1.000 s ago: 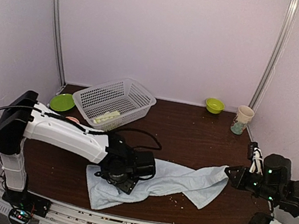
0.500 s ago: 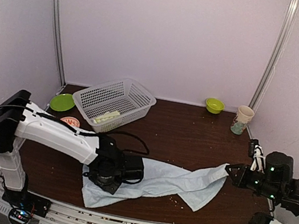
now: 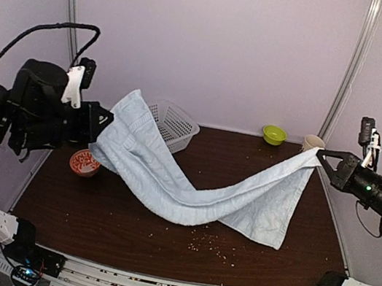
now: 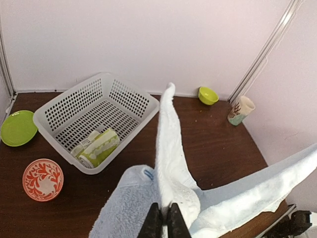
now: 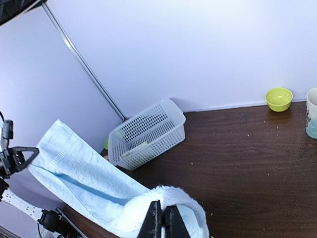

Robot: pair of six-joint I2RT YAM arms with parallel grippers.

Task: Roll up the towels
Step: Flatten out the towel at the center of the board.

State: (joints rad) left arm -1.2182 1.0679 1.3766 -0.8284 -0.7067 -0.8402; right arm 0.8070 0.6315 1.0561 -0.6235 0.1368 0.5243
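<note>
Container: white plastic mesh basket. Inside it lies one rolled lime-green and yellow printed towel, against its near wall. The left wrist view shows this best; from the top view the long pale blue cloth towel hides most of the basket.

Blue towel is strung in the air in front of the basket, sagging low over the dark worktop. Left end effector is pinched tight on the towel end left of the basket. Right end effector is pinched tight on the other end, far to the basket's right.

Pale blue towel stretched aloft, sagging mid-air, lime lemon-print towel bundled in basket
</note>
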